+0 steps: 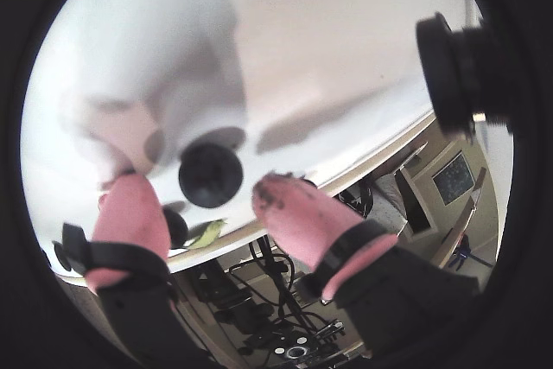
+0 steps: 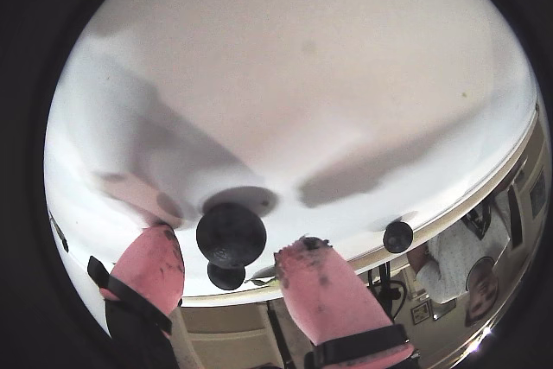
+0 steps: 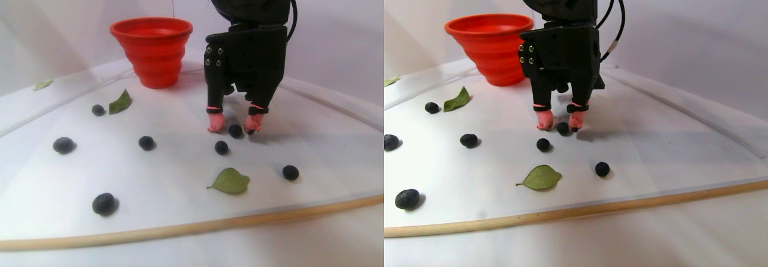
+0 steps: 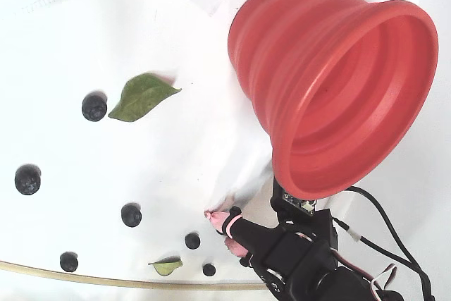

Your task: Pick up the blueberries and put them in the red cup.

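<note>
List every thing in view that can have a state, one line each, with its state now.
gripper: open, lowered to the table, pink fingertips either side of one berry
blueberry between the fingertips: on the table, not yet lifted
other blueberries: scattered loose on the table, none in the gripper
red cup: upright, wide rim up; no berry shows inside in the fixed view
green leaves: lying flat on the table, untouched
</note>
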`<state>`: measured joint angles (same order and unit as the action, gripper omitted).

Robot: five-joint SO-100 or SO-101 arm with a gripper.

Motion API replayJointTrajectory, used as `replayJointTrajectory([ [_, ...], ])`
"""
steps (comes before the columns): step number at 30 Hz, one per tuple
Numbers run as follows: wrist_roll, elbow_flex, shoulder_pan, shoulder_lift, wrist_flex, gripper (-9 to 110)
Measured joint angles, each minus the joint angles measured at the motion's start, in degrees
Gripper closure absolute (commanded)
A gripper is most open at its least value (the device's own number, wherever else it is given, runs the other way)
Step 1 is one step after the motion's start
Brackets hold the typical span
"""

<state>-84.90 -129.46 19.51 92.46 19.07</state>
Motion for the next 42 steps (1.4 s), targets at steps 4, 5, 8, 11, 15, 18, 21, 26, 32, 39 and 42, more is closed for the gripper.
replayJointTrajectory([
  [4,0.0,0.35,0.0,-0.35,0.0,82],
  [5,0.0,0.53,0.0,-0.53,0.09,82],
  [8,0.0,1.14,-0.09,-0.88,0.09,83],
  [11,-0.09,1.14,-0.09,-1.05,0.09,83],
  [15,-0.09,1.14,-0.09,-1.05,0.09,85],
  [18,-0.09,1.05,-0.09,-1.05,0.09,85],
  [21,-0.18,1.05,-0.09,-1.05,0.09,84],
  [26,-0.18,1.23,-0.09,-1.05,0.09,83],
  [32,0.26,2.55,0.0,-1.05,0.09,83],
  [39,1.05,3.08,0.0,-1.05,0.62,83],
  [42,1.41,3.69,0.0,-1.14,1.58,83],
])
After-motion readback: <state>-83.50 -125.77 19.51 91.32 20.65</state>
